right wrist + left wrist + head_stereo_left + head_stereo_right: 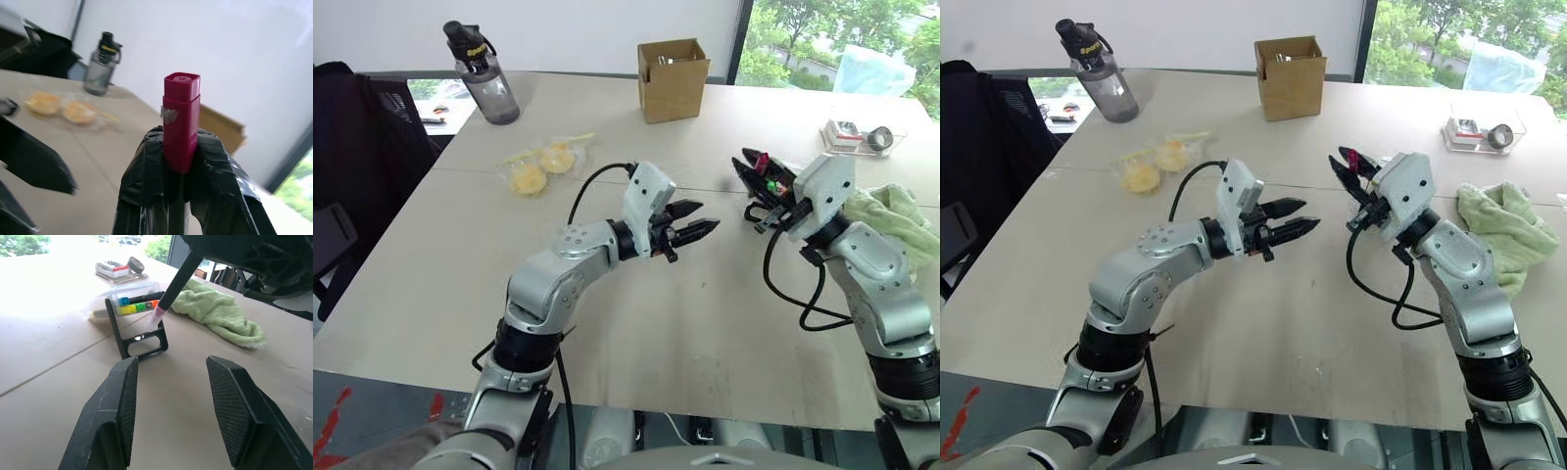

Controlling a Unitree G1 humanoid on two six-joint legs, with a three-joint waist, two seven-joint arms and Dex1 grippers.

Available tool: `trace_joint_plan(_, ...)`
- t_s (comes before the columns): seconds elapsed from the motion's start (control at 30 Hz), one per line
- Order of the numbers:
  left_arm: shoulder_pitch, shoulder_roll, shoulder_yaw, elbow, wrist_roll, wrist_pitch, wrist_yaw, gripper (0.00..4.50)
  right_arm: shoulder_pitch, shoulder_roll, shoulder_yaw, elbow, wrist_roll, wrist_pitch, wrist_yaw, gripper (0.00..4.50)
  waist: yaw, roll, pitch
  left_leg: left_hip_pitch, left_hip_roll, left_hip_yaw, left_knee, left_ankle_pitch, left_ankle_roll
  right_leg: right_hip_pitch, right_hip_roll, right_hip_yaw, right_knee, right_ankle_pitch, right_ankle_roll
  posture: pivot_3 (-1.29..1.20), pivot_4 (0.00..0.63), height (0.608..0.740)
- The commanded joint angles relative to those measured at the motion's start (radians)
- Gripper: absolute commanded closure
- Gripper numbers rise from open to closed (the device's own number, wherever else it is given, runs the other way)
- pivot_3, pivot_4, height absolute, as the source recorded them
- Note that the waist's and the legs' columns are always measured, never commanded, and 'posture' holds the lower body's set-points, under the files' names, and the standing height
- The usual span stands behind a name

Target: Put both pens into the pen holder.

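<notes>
While the left gripper (690, 227) hovers spread and empty over the beige table (705, 323), the right gripper (182, 161) pinches the magenta-capped black pen (181, 122) above the clear, black-framed pen holder (137, 325); its tip may miss the narrow opening. Blue-capped pen (139, 298) and coloured markers already lie inside

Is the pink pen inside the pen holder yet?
Not yet. The pink pen is clamped in the right gripper, raised above the table; its lower tip hangs just by the pen holder, not inside it.
</notes>
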State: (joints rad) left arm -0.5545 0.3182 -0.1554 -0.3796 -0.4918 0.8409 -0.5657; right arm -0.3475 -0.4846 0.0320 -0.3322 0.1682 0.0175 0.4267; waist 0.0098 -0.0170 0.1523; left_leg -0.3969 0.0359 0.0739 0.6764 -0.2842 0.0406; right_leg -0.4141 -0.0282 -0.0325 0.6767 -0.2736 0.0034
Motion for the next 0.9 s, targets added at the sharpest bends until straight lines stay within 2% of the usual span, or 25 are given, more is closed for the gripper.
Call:
trace_joint_plan(0.03, -0.028, -0.006, 0.006, -0.062, -0.002, 0.023, 0.038, 2.26, -0.017, 0.028, -0.035, 0.026, -0.087, -0.122, -0.063, 4.42, 0.000, 0.000, 0.000, 0.000, 0.000, 0.000, 0.000, 0.000, 0.000, 0.000, 0.000, 0.000, 0.000, 0.000, 0.000, 0.00, 0.150, 0.739)
trace_joint_plan(0.3, -0.043, -0.016, -0.014, -0.048, 0.044, 0.008, 0.101, 2.26, -0.021, 0.096, -0.076, 0.181, -0.112, -0.222, -0.121, 4.42, 0.000, 0.000, 0.000, 0.001, 0.000, 0.000, 0.001, 0.001, -0.001, 0.000, 0.000, 0.000, 0.002, 0.000, 0.000, 0.00, 0.150, 0.739)
trace_joint_plan(0.67, -0.047, 0.003, -0.020, -0.068, 0.065, 0.021, 0.105, 2.26, -0.116, 0.110, -0.084, 0.438, -0.156, -0.412, -0.145, 4.42, -0.003, 0.000, 0.000, 0.002, 0.000, 0.001, 0.002, 0.001, -0.001, 0.001, 0.000, 0.000, 0.002, 0.000, 0.000, 0.00, 0.150, 0.739)
trace_joint_plan(0.9, -0.031, 0.012, -0.022, -0.084, 0.073, 0.022, 0.110, 2.26, -0.155, 0.119, -0.078, 0.476, -0.172, -0.454, -0.147, 4.42, -0.004, 0.000, 0.000, 0.001, 0.000, 0.001, 0.003, 0.001, -0.001, 0.001, -0.001, 0.000, 0.003, 0.000, 0.000, 0.00, 0.150, 0.739)
